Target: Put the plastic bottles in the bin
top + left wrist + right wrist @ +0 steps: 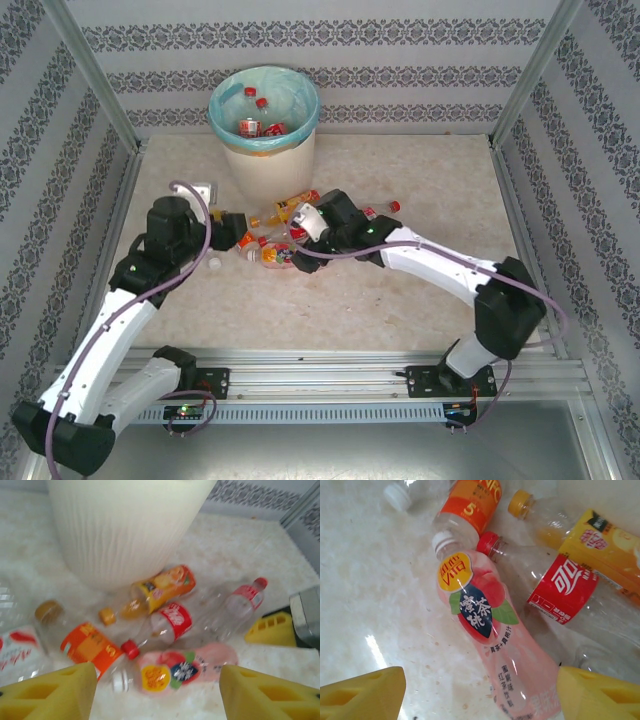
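so the bin at the back of the counter has a few red-capped bottles down inside its teal liner. The other bottles are lying in a heap on the counter just in front of the bin, with both arms reaching in at it from either side

left fingers are spread wide and have hold of nothing. The pink peach bottle lies on its side across the gap, just ahead of the pads. Beyond it are an orange-label bottle, a red-label bottle, a yellow juice bottle right up against the bin wall, and a clear red-capped one off to the side

right fingers are wide apart too, nothing clamped. That same peach bottle runs lengthwise down between them, its bottom end very near the right-hand pad, can't tell if it's touching. The red-label bottle is just beside it
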Robot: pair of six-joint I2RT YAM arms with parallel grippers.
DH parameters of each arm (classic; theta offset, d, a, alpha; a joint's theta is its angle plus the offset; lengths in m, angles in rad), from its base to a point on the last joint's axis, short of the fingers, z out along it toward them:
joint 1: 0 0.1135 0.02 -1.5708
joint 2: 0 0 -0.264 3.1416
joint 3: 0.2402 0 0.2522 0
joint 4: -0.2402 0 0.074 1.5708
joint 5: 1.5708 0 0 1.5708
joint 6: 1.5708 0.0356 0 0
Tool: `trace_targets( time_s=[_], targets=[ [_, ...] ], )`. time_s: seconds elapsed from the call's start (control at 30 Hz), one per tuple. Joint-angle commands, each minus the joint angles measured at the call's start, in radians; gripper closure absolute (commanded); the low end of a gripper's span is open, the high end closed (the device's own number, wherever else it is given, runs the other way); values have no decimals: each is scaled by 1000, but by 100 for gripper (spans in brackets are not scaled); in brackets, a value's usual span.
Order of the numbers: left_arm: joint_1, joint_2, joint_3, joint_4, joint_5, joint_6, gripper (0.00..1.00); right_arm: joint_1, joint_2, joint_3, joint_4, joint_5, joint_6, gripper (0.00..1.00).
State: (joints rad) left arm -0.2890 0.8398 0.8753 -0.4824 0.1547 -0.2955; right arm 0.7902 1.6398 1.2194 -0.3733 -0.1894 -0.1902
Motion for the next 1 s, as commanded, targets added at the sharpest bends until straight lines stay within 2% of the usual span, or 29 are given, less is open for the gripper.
trace_targets(
  time_s=[0.0,0.23,0.5,0.83,0.97],
  targets=[
    [-11,-68,-36,-49,-52,-14,28,11,85,72,-64,-20,-176,20],
    [-9,-158,-122,-26,-140,31,20,16,223,171,-123,68,-241,17],
    [3,-159,-130,-54,-139,51,19,24,337,249,-203,51,-317,17],
    [27,-151,-130,-44,-129,59,18,55,413,284,-245,81,-353,20],
    [35,-151,-129,-45,-125,54,18,59,416,278,-254,89,-352,27]
  ],
)
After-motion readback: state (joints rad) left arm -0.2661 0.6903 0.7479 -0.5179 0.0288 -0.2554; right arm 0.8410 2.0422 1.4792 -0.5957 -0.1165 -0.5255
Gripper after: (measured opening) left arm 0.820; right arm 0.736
